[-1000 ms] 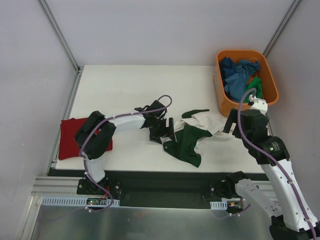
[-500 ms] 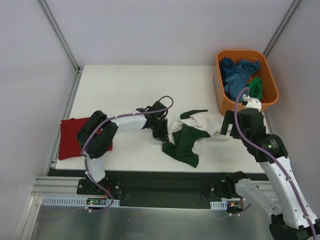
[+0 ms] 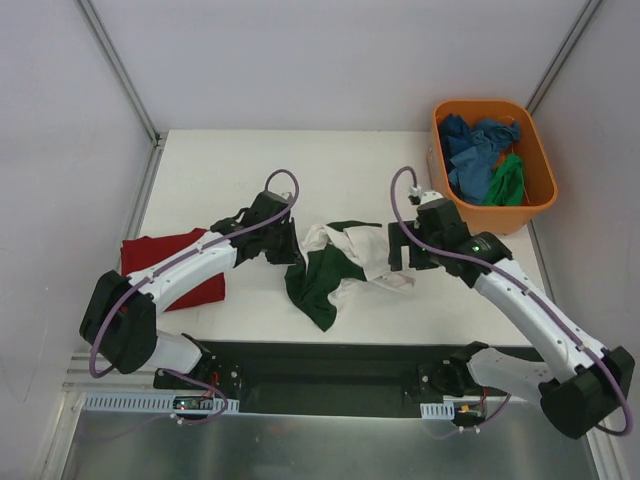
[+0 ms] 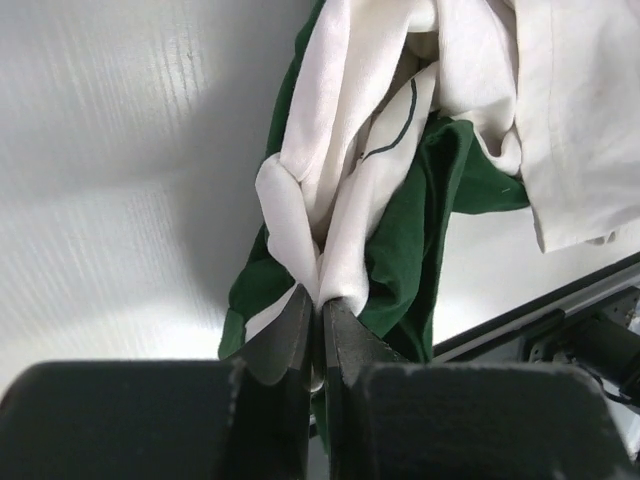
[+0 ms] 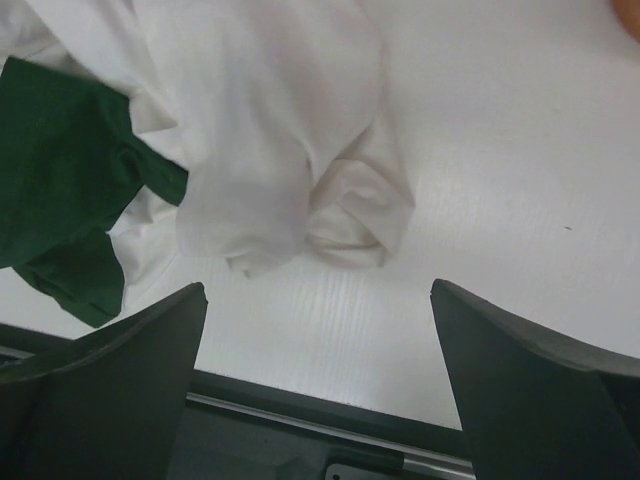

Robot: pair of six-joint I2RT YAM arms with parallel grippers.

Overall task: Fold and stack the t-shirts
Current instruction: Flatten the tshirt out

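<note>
Two pincers are meeting at the white and dark green t-shirt, which is lying crumpled near the middle of the worktop. The left pincer is pinching a fold of its white cloth, with the jaws pressed tight together on it. The right pincer is hanging over the shirt's right-hand white edge, spread wide and gripping nothing. The dark red t-shirt is lying flat at the worktop's left edge. A blue shirt and a green shirt are sitting bunched in the orange tub at the far right.

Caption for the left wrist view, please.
Left gripper shut on a fold of the white and green t-shirt.
</note>
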